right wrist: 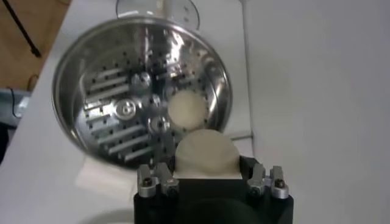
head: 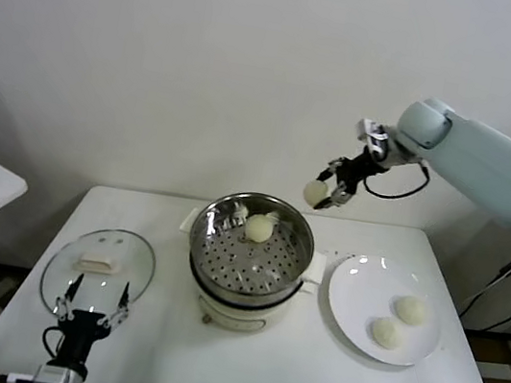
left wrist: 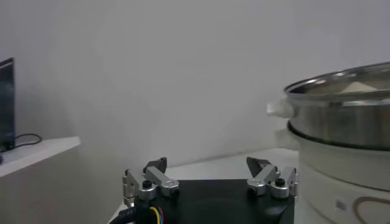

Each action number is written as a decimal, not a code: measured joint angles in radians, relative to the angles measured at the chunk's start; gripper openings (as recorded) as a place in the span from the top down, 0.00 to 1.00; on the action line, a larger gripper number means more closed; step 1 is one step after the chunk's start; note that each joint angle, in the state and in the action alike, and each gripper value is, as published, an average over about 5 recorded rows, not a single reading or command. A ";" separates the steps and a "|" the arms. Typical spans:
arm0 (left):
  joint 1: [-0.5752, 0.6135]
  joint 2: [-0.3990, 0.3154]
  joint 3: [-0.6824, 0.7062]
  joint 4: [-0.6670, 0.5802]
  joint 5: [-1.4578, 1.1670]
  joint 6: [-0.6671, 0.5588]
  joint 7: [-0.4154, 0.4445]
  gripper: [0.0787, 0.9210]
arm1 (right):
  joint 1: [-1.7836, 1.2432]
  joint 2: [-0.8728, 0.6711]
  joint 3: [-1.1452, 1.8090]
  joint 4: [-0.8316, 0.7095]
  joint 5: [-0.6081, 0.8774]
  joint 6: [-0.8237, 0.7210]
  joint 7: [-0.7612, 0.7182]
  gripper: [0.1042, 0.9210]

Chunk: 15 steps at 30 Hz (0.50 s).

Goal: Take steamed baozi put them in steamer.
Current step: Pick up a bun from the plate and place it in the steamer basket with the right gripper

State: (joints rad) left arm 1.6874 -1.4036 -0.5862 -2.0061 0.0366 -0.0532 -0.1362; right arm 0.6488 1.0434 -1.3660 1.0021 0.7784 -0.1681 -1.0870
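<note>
While the right gripper hangs in the air right of centre in the head view, above and just behind the far right rim of the steamer, its fingers are closed on a steamed baozi. From the right wrist view that held bun fills the gap between the gripper's fingers, and the shiny perforated basket lies below it, occupying the upper left of the frame.

One baozi already sits inside the steamer, toward its far side in the head view; the right wrist view shows this bun resting on the perforated bottom near the basket wall. Two more baozi lie on the white plate at the lower right of the head view, one farther back and one nearer the front, close to each other but apart. The plate stands just beside the steamer on the white table.

At the lower left of the head view, the left gripper hovers above the table near its front edge, its fingers spread wide and holding nothing; the left wrist view shows the same open gripper with the steamer's rim at the right of the frame. A glass lid with a white handle lies flat on the table just behind the left gripper, well apart from the steamer.
</note>
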 measured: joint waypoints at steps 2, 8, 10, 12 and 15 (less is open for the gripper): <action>0.000 0.000 0.005 -0.005 0.005 0.004 0.000 0.12 | -0.009 0.023 -0.007 0.006 0.018 -0.010 0.012 0.30; -0.003 0.000 0.014 -0.013 0.014 0.012 0.000 0.12 | -0.050 0.098 -0.018 0.005 0.051 -0.025 0.036 0.30; -0.002 -0.003 0.018 -0.013 0.018 0.012 0.000 0.12 | -0.067 0.125 -0.019 -0.002 0.057 -0.027 0.040 0.30; -0.002 -0.006 0.019 -0.014 0.020 0.013 -0.001 0.12 | -0.083 0.152 -0.019 -0.013 0.063 -0.028 0.042 0.30; -0.004 -0.011 0.019 -0.017 0.021 0.014 -0.002 0.12 | -0.107 0.191 -0.020 -0.031 0.066 -0.029 0.043 0.29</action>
State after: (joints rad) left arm 1.6837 -1.4142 -0.5674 -2.0228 0.0571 -0.0389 -0.1380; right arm 0.5421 1.2345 -1.3860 0.9709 0.8448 -0.1971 -1.0436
